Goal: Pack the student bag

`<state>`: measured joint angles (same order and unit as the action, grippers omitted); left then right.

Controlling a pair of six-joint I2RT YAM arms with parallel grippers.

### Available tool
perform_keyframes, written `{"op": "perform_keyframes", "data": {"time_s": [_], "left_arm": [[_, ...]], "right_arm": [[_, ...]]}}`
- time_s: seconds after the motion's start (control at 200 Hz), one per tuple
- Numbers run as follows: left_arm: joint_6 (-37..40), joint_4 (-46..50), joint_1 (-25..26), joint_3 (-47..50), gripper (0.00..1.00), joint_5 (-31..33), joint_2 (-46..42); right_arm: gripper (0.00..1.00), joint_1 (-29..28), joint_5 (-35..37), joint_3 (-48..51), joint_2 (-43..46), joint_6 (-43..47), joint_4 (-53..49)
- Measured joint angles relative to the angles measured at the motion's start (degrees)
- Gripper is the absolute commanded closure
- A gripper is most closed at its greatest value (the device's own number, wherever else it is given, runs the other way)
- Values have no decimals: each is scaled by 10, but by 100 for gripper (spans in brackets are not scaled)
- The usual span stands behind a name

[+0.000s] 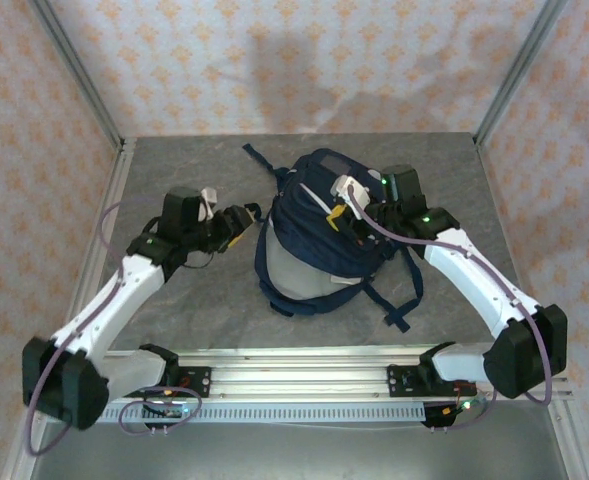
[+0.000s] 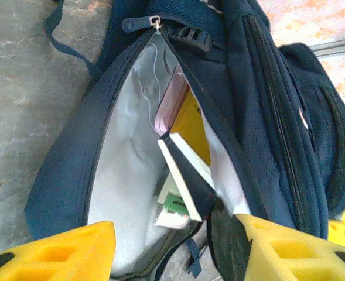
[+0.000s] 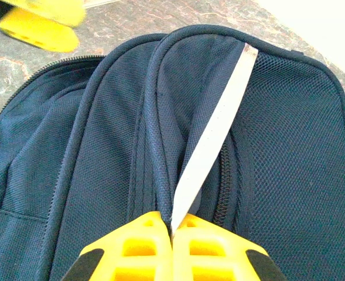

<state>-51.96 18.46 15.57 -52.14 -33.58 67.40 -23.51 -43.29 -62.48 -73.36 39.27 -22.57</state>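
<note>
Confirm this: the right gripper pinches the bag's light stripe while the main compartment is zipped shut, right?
No. The right gripper does pinch the light stripe on the student bag, but the main compartment is unzipped and gaping, books inside; the left wrist view shows it.
</note>
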Motion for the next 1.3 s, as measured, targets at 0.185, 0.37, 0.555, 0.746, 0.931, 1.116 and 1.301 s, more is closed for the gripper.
{"op": "perform_keyframes", "data": {"time_s": [0.185,0.37,0.555,0.746,0.931,1.116,1.301], "left_arm": [[-6,2,-2,-60,46,-36,81],[-3,12,-2,-134,52,-67,139],[1,33,-2,-145,56,-87,174],[8,52,3,-148,59,-93,195],[9,53,22,-160,61,-95,210],[8,49,33,-161,76,-95,216],[4,39,32,-146,92,-93,214]], "right_arm": [[100,0,-1,9,12,23,-20],[100,-1,-1,14,16,37,-32],[100,-1,-2,14,16,39,-32],[100,-1,-1,14,16,39,-32],[100,-1,-1,14,16,39,-32],[100,-1,3,14,16,35,-32],[100,-2,19,14,16,14,-16]]}}
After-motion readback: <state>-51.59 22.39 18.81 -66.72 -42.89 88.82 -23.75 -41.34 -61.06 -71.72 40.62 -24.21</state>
